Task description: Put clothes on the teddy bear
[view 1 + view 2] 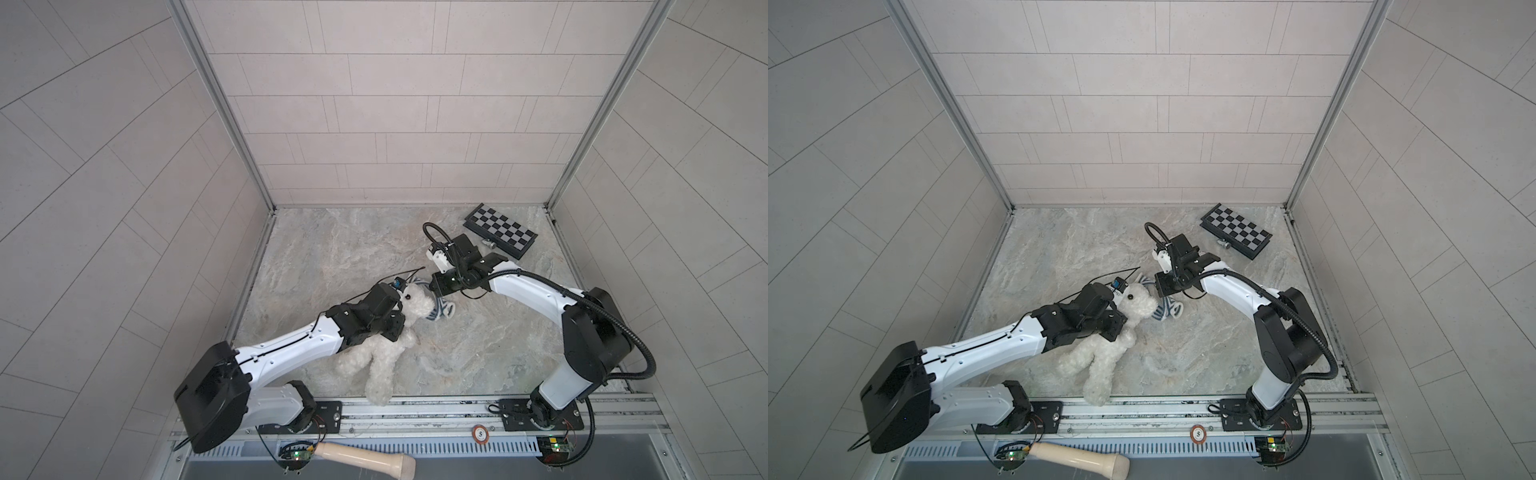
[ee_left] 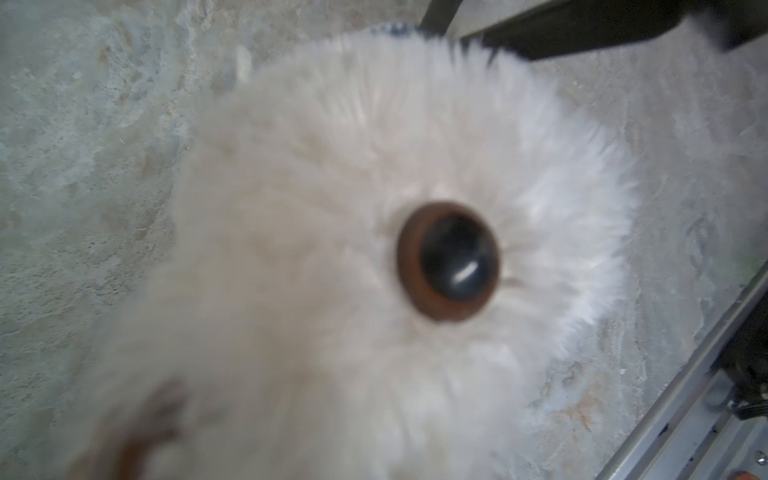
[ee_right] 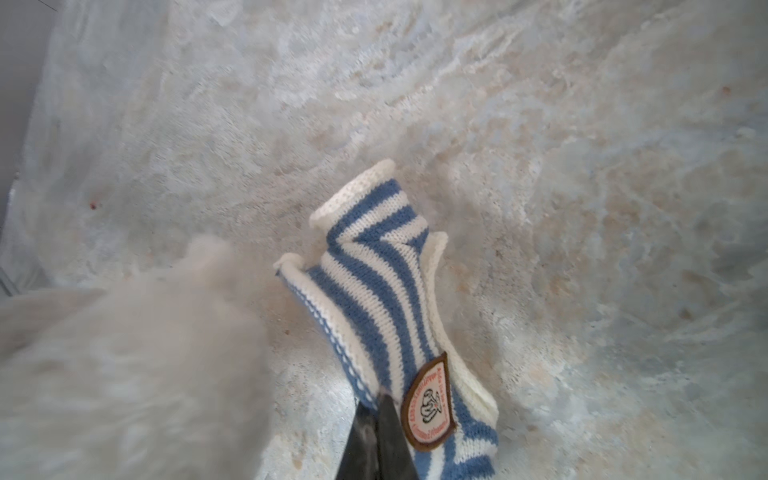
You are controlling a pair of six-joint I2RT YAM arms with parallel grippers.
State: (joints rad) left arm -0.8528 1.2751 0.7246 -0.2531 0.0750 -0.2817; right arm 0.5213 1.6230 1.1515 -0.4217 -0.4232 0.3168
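Barely started: bear [image 1: 374, 357] lies bare on the surface [image 1: 478, 353], shirt [image 3: 374, 299] bunched by its head. My right jaws pinch the shirt; left jaws, can't tell.

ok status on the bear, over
Left gripper at neck of teddy bear, jaws hidden. Right gripper jaws shut on striped shirt beside the head. Bear undressed, lying on table. Chessboard in far corner, clear.

Both top views: bright, even, diffuse light; only faint soft shadows on marble floor [image 1: 353, 249] around teddy bear [image 1: 386, 353]; wall tile lines stay straight near frame edges.
Left wrist: bear fur blurred, eye [image 2: 449, 262] sharper, small glint.
Right wrist: striped shirt [image 3: 374, 291] crisp; bear fur beside it out of focus.
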